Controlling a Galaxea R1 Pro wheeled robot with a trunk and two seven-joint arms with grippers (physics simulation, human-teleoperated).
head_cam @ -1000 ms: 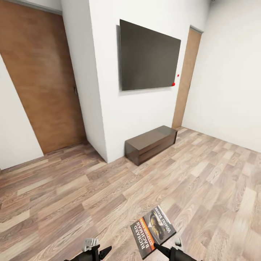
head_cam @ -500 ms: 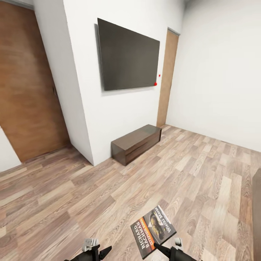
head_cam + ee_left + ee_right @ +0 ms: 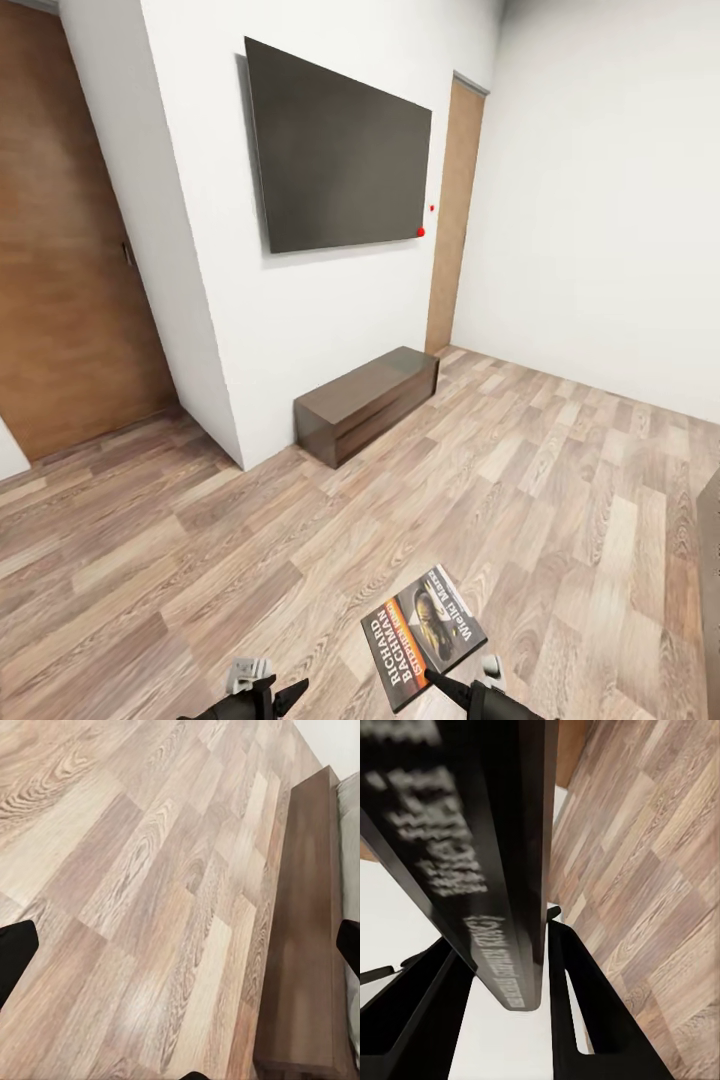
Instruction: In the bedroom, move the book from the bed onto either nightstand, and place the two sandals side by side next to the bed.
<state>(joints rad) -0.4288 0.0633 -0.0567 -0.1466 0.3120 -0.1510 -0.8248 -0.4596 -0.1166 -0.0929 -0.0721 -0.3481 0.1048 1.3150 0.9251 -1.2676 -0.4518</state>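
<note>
Both arms sat low at the bottom edge of the head view. The right gripper (image 3: 440,682), at lower right, was clamped on the book (image 3: 422,635), its dark fingers (image 3: 577,1012) pressing either side of the spine. The left gripper (image 3: 270,690), at lower centre-left, was spread wide and held nothing.

A matt wood-plank floor (image 3: 560,480) is seen, grain strongly marked. The book (image 3: 422,636) is shown with a glossy paper cover. The low cabinet (image 3: 365,403) is finished in smooth dark wood.

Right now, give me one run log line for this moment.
phase: in transit | right pincer: shut on dark paperback book | left pincer: open, empty | ahead: low dark-brown cabinet
</note>
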